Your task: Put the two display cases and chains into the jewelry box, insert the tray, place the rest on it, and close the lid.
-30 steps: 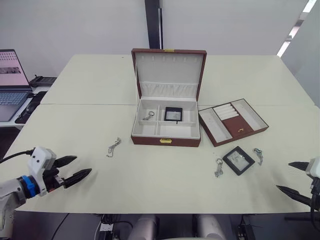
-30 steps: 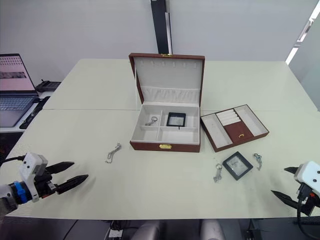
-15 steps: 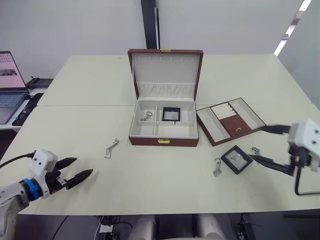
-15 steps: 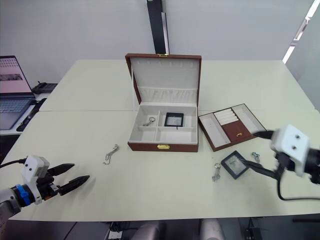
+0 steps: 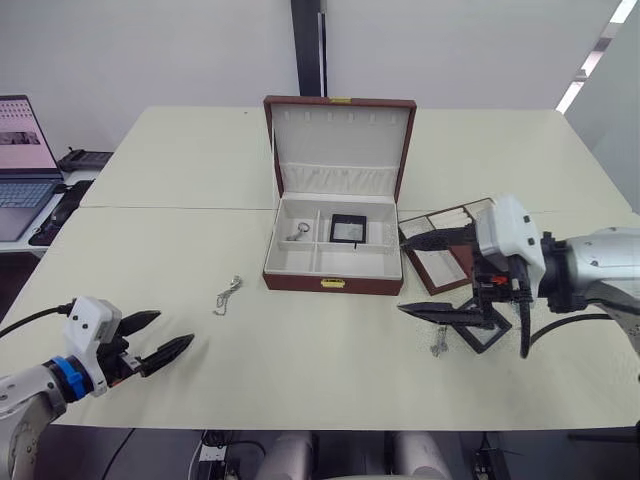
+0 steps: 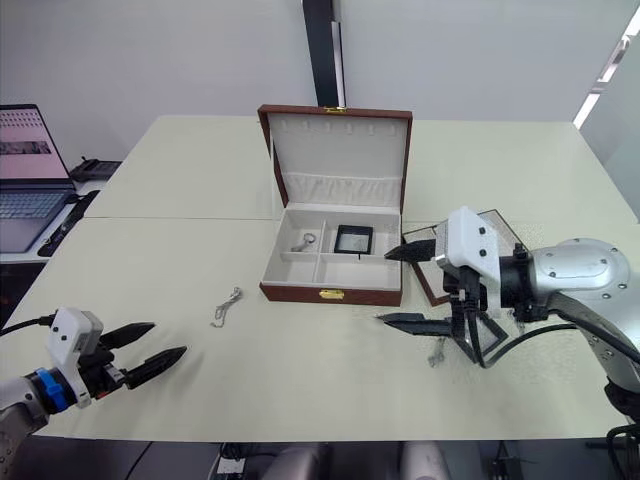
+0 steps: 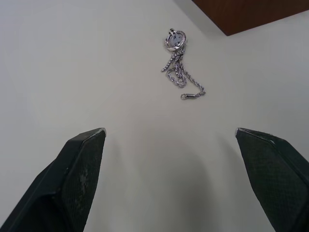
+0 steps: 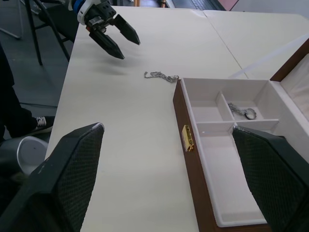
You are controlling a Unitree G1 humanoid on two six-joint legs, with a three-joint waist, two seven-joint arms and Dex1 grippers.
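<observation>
Chain (image 7: pixel 179 72) lies loose on the desk (image 5: pixel 300 350) ahead of the nearer left gripper (image 5: pixel 150 340), both grippers' fingers apart.

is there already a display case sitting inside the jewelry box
Yes, one black-framed display case lies in a rear compartment of the open jewelry box.

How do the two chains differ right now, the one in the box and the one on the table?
The chain in the jewelry box lies in the rear left compartment; the chain on the table lies on bare tabletop, left of the box. The boxed one looks bunched around its ring; the table one is stretched out. Both are silver, and neither is touched by an end effector.
</observation>
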